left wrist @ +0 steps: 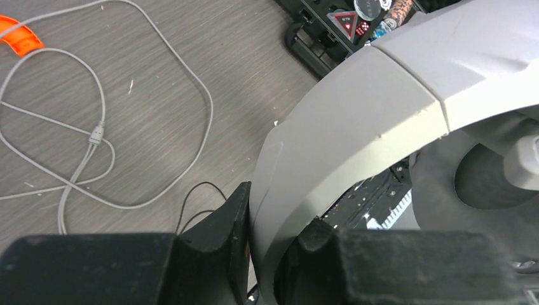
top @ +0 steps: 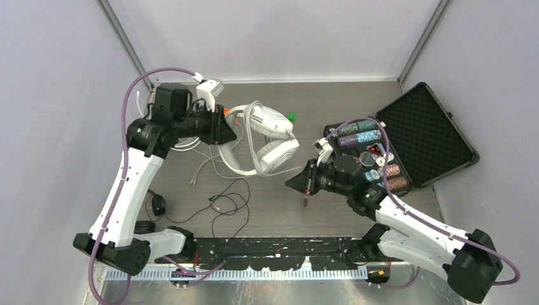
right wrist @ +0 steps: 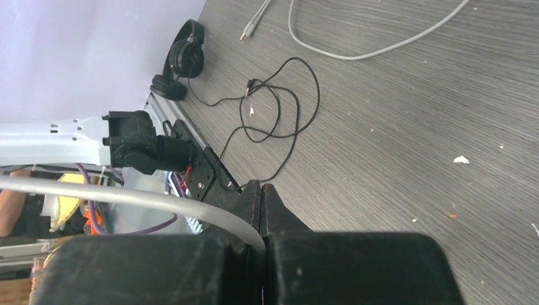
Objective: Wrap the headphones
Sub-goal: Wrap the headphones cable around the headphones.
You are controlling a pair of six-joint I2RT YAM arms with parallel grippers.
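The left gripper [left wrist: 276, 216] clamps the headband of the white over-ear headphones [top: 270, 140] toward the back of the table [top: 330, 216], while the right gripper [right wrist: 260, 187], fingers pressed together, pinches a thin white cord [right wrist: 159, 200]

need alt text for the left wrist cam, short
Close up, the left jaws clamp the curved band of a white headset, which fills the right half of the view. Left of it, a thin white cord lies in loose loops on the wood-grain table, with an orange piece at the top-left corner.
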